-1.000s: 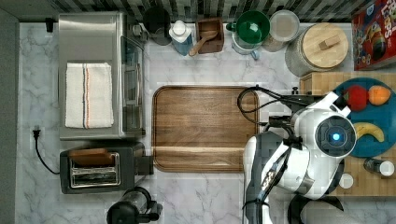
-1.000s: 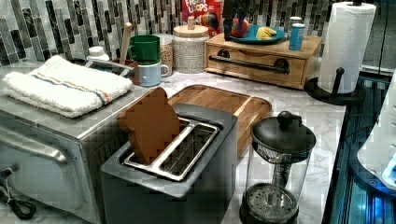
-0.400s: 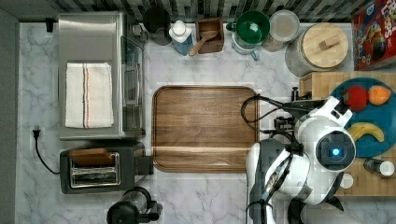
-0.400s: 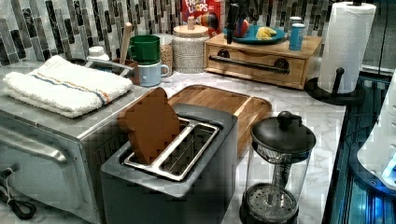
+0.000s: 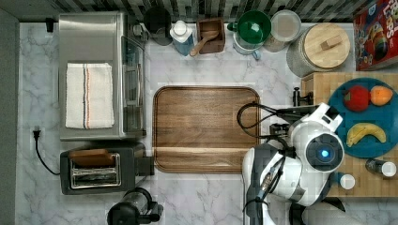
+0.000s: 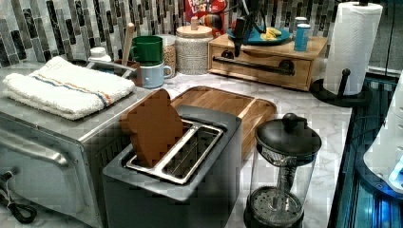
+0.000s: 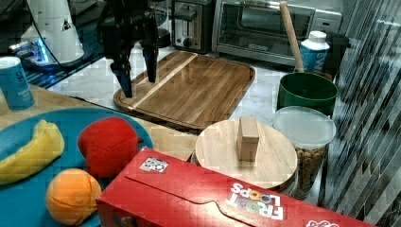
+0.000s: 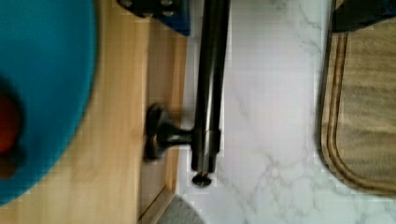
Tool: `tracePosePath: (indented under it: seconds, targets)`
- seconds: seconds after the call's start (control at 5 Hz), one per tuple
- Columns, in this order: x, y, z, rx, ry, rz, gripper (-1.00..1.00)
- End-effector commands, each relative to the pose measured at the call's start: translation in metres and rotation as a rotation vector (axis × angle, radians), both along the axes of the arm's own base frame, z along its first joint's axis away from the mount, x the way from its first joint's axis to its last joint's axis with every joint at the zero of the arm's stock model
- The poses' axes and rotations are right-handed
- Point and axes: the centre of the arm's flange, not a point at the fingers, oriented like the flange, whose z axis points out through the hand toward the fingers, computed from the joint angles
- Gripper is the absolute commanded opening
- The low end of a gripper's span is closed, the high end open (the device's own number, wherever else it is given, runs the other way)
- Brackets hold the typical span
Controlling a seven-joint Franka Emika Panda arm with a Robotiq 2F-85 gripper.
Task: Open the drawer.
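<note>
The drawer (image 6: 260,69) is a light-wood box front with a long black bar handle (image 6: 252,65), and it sits shut under a blue plate. In the top view the box (image 5: 324,80) is at the right, with one handle mount (image 5: 300,97) showing. My gripper (image 7: 138,78) hangs fingers-down and open in the right view. The left view shows the gripper (image 6: 242,29) just above the handle's left end. In the wrist view the handle bar (image 8: 210,84) and its mount (image 8: 161,133) lie between my open gripper (image 8: 257,14), nearer one finger, not touched.
A walnut tray (image 5: 206,129) lies beside the drawer on the marble counter. The blue plate (image 5: 375,140) on the box holds fruit. A canister (image 5: 324,47), mugs (image 5: 251,29) and a cereal box (image 5: 375,35) stand behind. The toaster (image 5: 94,171), the oven (image 5: 94,75) and the paper towel roll (image 6: 351,45) are farther off.
The arm's wrist has shifted toward the top view's lower left. In the left view the gripper has come lower, to just over the handle. The drawer has not moved.
</note>
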Motion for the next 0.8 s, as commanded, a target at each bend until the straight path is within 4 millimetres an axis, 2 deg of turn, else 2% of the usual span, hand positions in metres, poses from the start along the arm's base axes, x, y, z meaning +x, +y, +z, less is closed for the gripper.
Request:
tracePosePath:
  seconds: [0.2, 0.4, 0.6, 0.8]
  targets:
    - [-0.032, -0.015, -0.036, -0.023, -0.133, -0.054, 1.0]
    - [-0.031, -0.022, -0.041, -0.018, -0.117, -0.036, 1.0]
    - [-0.031, -0.019, -0.057, -0.032, -0.144, -0.038, 1.0]
    - [-0.027, -0.009, -0.063, -0.019, -0.134, -0.045, 1.0]
